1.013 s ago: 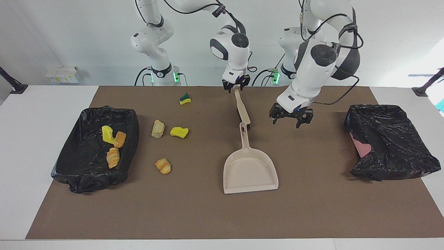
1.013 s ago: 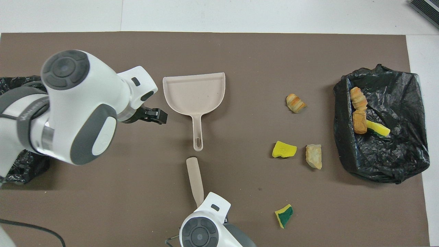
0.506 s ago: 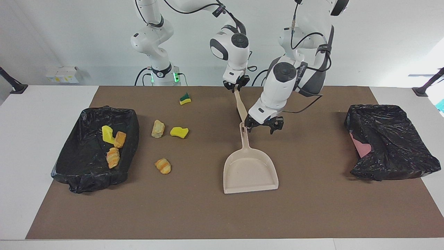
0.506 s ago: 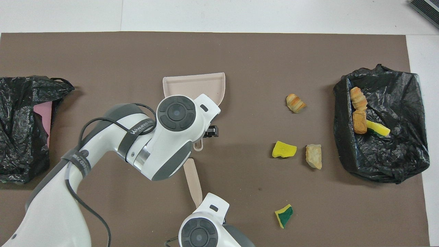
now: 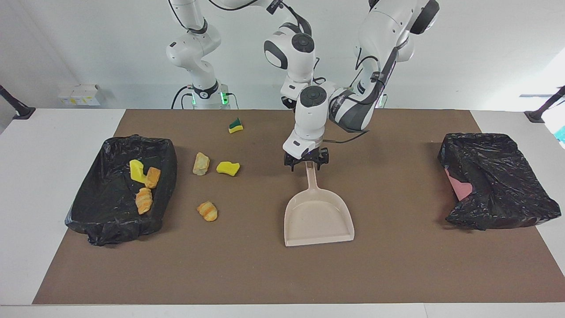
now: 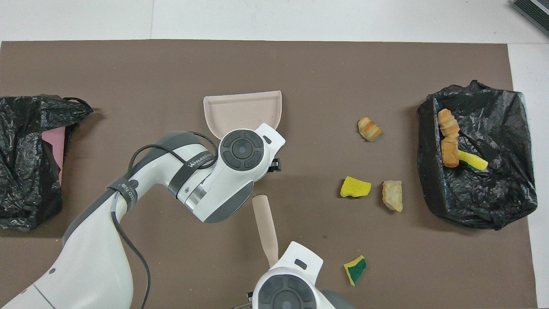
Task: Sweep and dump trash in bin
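At the right arm's end of the counter (image 5: 62, 132) sits a bin lined with a black bag (image 5: 119, 190). Three pieces of trash already lie in it. Four more lie loose on the counter just beside it: a tan lump (image 5: 201, 164), a yellow sponge piece (image 5: 228, 168), a croissant (image 5: 207, 210) that lies slantwise, and a yellow-and-green sponge (image 5: 235, 126) near the edge closest to the robots.

Near the counter's middle lies the beige dustpan (image 5: 318, 221), flat. Its long axis runs toward the robots, the handle pointing at them and the mouth opening toward the edge farthest from them. The left pincer (image 5: 306, 161) is at the handle's tip, spread wide either side of it, probably about to grasp it and steady the pan.

The right pincer (image 5: 289, 102), mostly hidden by the left arm, is pinching the beige brush (image 6: 265, 225). The brush slants down toward the dustpan's handle, seemingly ready to sweep.

At the left arm's end sits a second black-bagged bin (image 5: 499, 181).
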### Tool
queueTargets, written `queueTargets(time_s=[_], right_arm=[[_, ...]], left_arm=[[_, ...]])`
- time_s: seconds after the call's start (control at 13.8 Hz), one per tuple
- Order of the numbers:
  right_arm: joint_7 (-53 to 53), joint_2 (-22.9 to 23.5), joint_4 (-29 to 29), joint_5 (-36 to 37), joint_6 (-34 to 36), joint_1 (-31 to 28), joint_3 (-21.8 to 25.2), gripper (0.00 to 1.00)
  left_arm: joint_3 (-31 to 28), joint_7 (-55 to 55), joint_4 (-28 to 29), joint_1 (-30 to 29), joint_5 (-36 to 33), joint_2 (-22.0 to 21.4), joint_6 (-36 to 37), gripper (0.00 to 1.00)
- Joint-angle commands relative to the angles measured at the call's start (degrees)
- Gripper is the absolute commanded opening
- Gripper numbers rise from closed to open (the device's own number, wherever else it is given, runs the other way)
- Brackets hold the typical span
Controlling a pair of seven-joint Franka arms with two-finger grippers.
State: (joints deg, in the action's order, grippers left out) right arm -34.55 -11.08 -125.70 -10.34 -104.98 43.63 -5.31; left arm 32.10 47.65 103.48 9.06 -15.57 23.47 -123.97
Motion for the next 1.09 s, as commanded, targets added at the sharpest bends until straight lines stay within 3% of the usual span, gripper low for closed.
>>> queueTargets(time_s=[0.0,0.07,0.14,0.22,0.29,0.51,0.72,1.01], right_arm=[[-0.3,-8.1,-2.0,3.1,8.3,-2.6,-0.3,0.00],[-0.3,-10.1,-2.6,3.6,11.5,-4.1,-0.3,0.00],[-0.3,-12.2,-3.7,3.9,13.7,-5.9,-0.4,0.00],[-0.6,-14.2,-5.5,4.3,14.8,-6.8,-0.4,0.00],[-1.8,-15.7,-7.7,4.4,15.2,-7.2,-0.4,0.00],[-9.4,-19.1,-12.2,4.4,16.1,-9.7,-0.5,0.00],[-20.3,-19.1,-14.8,4.4,16.1,-10.5,-0.6,0.00],[-31.0,-19.2,-20.4,3.3,13.6,-10.5,-0.6,0.00]], left_arm=[[0.2,1.1,-1.0,-0.6,-0.8,0.3,-0.5,1.00],[0.2,1.1,-0.6,-0.6,-0.8,0.3,-1.0,1.00],[0.2,0.5,-0.1,-0.5,-0.9,0.3,-1.2,0.79],[0.2,0.2,-0.2,-0.5,-1.1,0.3,-0.9,0.35],[0.2,0.2,-0.3,-0.4,-1.1,0.3,-1.0,0.01],[0.2,0.1,-0.6,-0.9,-1.0,0.0,-1.0,0.00],[0.2,-2.1,-0.6,-2.3,-1.0,-2.0,0.2,0.00],[-0.3,-21.1,-0.3,-4.1,-0.9,-6.5,5.5,0.00]])
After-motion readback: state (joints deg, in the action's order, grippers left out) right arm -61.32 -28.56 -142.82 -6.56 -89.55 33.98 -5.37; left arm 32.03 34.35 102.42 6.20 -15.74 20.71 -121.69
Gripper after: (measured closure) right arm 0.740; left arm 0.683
